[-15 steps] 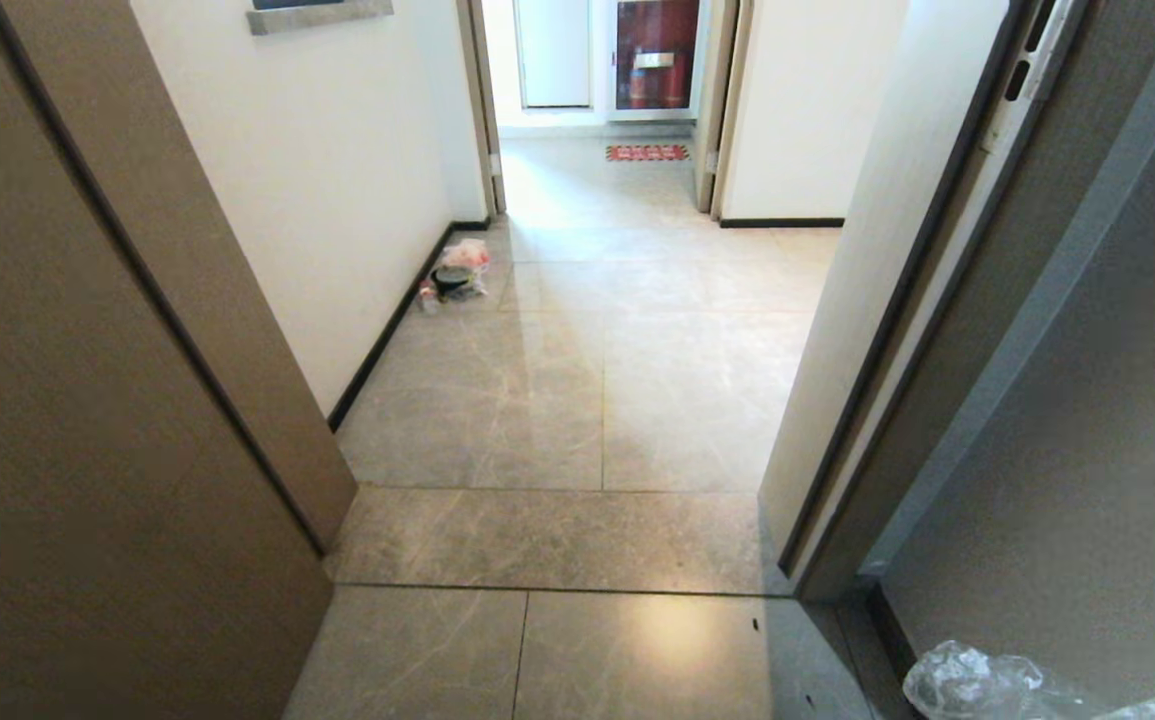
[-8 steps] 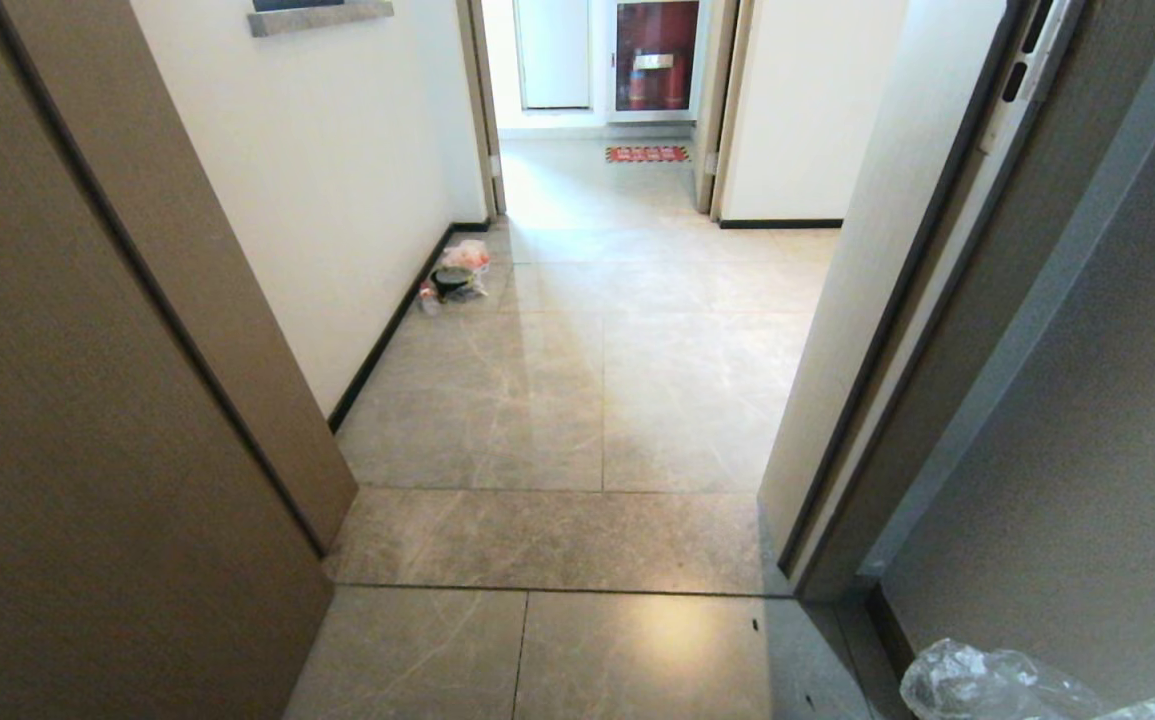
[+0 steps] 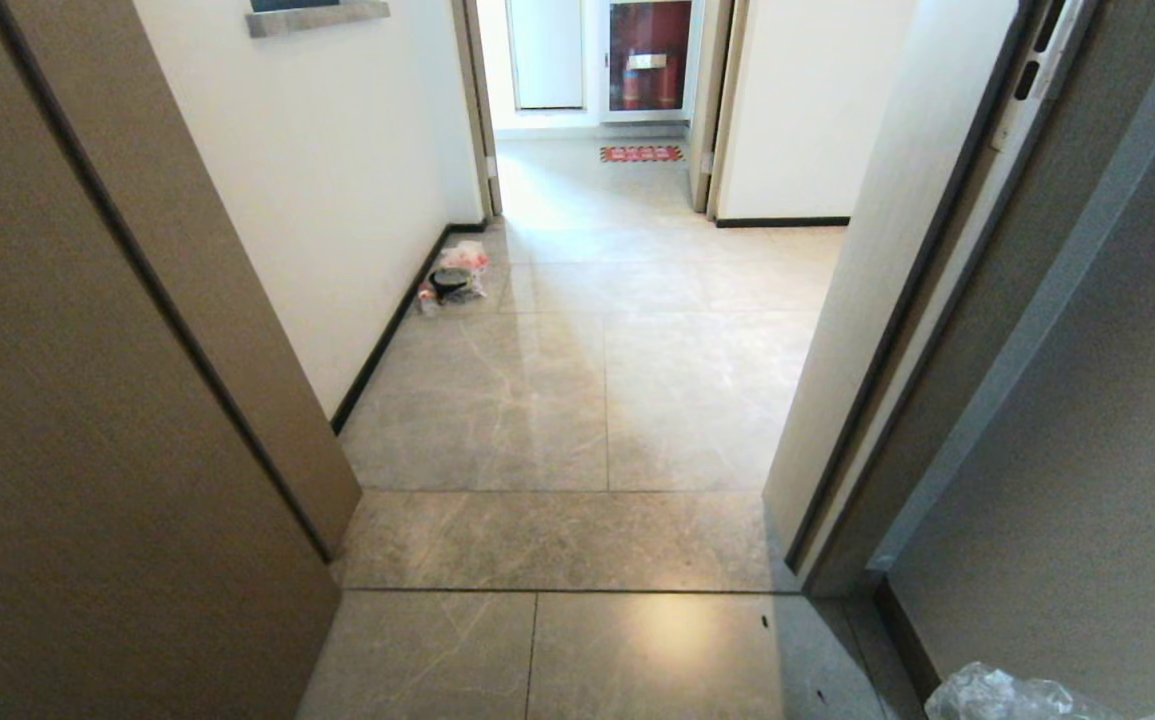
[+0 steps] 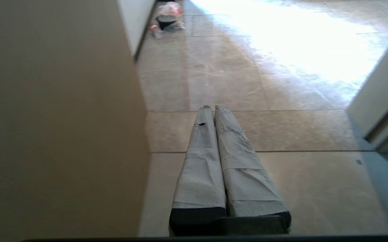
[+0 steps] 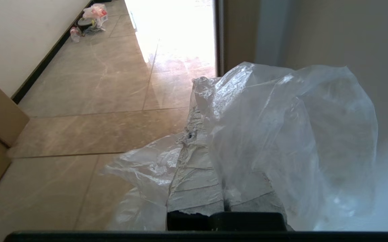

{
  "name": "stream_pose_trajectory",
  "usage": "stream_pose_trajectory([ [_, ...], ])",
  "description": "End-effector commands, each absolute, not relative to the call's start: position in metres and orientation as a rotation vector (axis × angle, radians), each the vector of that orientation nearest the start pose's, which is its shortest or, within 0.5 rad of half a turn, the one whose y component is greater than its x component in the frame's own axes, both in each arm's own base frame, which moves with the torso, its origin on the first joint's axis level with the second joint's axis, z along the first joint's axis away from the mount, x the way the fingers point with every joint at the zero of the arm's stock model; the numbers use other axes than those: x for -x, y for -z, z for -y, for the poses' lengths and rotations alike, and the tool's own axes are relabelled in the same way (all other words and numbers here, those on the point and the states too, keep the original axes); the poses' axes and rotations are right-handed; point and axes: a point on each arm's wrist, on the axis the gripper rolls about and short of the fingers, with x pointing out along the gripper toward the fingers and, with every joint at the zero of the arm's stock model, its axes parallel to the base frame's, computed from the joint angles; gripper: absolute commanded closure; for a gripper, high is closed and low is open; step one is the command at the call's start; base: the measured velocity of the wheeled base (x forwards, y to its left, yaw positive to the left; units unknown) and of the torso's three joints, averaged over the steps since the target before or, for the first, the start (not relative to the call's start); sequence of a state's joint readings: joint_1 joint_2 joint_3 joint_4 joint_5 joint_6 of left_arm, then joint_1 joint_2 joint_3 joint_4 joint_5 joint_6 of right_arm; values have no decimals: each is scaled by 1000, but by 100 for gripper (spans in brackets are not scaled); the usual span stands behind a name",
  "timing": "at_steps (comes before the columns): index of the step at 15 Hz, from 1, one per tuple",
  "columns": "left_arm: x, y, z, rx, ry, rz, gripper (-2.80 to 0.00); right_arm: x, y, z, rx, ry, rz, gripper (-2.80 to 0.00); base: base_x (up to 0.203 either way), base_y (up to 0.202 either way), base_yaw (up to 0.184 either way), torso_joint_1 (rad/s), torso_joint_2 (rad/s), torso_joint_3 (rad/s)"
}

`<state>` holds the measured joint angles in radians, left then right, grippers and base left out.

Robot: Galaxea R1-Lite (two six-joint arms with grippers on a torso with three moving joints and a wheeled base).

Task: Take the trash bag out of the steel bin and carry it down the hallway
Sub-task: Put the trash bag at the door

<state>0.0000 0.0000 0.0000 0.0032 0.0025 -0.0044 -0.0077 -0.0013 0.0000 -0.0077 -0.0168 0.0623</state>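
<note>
The trash bag (image 5: 281, 134) is thin, clear, crinkled plastic, and my right gripper (image 5: 202, 111) is shut on it. The plastic billows over one finger and hangs down on both sides. In the head view only a bit of the bag (image 3: 1007, 695) shows, at the bottom right corner. My left gripper (image 4: 211, 107) is shut with nothing in it, held out over the floor beside the brown door frame (image 4: 56, 117). The hallway (image 3: 597, 380) of beige-grey marbled tiles runs ahead through the doorway. The steel bin is out of view.
A brown door frame (image 3: 137, 400) stands close on the left and an open grey door (image 3: 1057, 400) close on the right. A small heap of rubbish (image 3: 455, 272) with a red-and-white bag lies by the left wall's black baseboard. A red mat (image 3: 642, 153) lies at the far doorway.
The whole picture has shifted a little, so the camera has moved. The bag's corner now shows lower in the head view. Both grippers stay shut as before.
</note>
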Motion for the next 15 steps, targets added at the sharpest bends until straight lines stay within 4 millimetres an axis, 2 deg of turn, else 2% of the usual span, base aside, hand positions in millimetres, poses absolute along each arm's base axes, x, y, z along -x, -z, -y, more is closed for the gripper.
stream_pose_trajectory([
  [1, 23, -75, 0, 3, -2, -2, 0, 23, -76, 0, -63, 24, 8, 0, 0, 190, -4, 5, -7, 4],
  [3, 23, -75, 0, 2, -3, -1, 0, 23, -76, 0, -63, 24, 7, 0, 0, 132, 4, 4, 5, 1],
  [14, 23, -75, 0, 5, -3, -3, 0, 23, -76, 0, -63, 24, 8, 0, 0, 0, 0, 0, 0, 0],
  [15, 23, -75, 0, 5, -3, -3, 0, 23, -76, 0, -63, 24, 8, 0, 136, 0, -2, 4, 4, -1],
])
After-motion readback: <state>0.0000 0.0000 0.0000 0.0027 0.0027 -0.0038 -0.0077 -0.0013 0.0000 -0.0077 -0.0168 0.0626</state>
